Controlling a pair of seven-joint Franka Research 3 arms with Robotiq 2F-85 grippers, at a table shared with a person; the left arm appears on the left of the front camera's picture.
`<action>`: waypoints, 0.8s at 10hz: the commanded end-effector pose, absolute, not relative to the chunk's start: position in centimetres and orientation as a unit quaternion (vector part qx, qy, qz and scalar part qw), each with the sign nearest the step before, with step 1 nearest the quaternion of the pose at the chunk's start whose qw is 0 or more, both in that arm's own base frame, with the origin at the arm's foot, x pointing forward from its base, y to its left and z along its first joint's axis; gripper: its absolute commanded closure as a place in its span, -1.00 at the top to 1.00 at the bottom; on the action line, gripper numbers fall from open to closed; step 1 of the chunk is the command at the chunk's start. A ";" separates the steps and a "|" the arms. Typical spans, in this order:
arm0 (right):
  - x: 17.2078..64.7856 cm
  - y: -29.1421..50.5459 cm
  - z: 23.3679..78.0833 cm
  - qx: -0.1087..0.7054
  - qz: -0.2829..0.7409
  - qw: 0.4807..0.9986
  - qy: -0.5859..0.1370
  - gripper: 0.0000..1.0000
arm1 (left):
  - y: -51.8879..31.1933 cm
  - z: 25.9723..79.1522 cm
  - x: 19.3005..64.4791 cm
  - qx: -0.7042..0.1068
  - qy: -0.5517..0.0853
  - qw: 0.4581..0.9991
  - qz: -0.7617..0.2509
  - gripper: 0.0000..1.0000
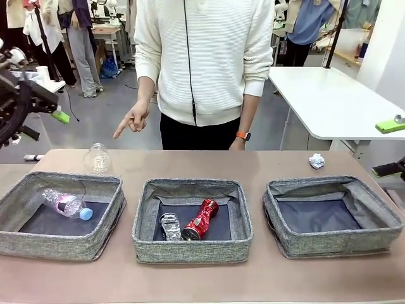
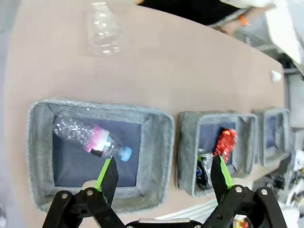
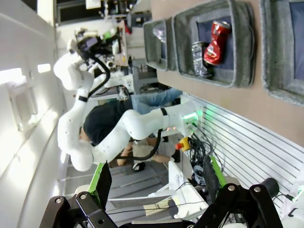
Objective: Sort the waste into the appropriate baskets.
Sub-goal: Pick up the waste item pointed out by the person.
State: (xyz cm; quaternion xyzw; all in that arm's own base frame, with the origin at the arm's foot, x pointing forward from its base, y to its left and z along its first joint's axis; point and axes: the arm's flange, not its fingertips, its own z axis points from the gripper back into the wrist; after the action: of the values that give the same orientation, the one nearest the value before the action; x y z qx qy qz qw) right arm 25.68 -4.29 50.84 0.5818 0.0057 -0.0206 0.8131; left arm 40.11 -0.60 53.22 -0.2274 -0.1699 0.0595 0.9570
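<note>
Grey woven baskets, three in a row, waste partly sorted

On brown desk (image 1: 266, 164), side by side: left basket (image 1: 19, 235), middle basket (image 1: 190, 251), right basket (image 1: 329, 246).
Above left basket: left end effector (image 2: 164, 166), jaws wide, nothing held.
At desk's right side: right end effector (image 3: 156, 166), jaws wide, nothing held.
In left basket: clear plastic bottle (image 1: 63, 202), on its side.
Behind that basket, on desk: crumpled clear container (image 1: 97, 158).
In middle basket: red soda can (image 1: 202, 218) just beside crushed black-silver can (image 1: 169, 226).
Near far right desk edge: white paper ball (image 1: 316, 161).

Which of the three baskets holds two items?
The middle basket, with the red soda can and crushed black-silver can side by side. The left basket has one clear plastic bottle; the right basket shows bare base.
</note>
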 end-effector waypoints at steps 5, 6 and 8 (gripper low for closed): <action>25.8 -4.5 50.9 0.589 -0.010 0.808 0.000 1.00 | -3.3 49.2 58.8 -0.088 -0.068 0.970 0.217 1.00; 25.8 -4.5 50.9 0.589 -0.010 0.808 0.000 1.00 | -2.9 47.0 60.6 -0.079 -0.058 0.968 0.232 1.00; 25.8 -4.5 50.9 0.589 -0.010 0.808 0.000 1.00 | -2.1 43.2 62.2 -0.063 -0.044 0.964 0.255 1.00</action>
State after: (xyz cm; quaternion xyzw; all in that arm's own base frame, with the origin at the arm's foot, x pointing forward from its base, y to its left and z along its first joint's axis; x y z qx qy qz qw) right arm 25.71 -4.31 50.79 0.5821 0.0061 -0.0207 0.8128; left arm 61.63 -1.85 43.36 -0.0753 -0.0496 0.2390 0.9668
